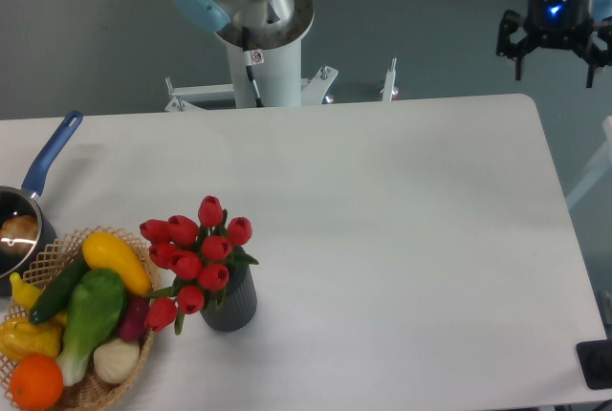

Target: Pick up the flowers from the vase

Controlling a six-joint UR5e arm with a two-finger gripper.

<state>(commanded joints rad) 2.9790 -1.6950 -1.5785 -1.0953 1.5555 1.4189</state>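
The flowers (198,258) stand in the vase (232,304) near the front left of the white desk (402,239). The vase stands straight up, and the red buds lean up and to the left. A wicker basket (96,387) of vegetables sits just beside it on the left, with a blue-handled saucepan (33,201) behind. To the right the desk is wide and bare. The end effector (555,53) hangs far off past the back right corner, its fingers spread wide, holding nothing
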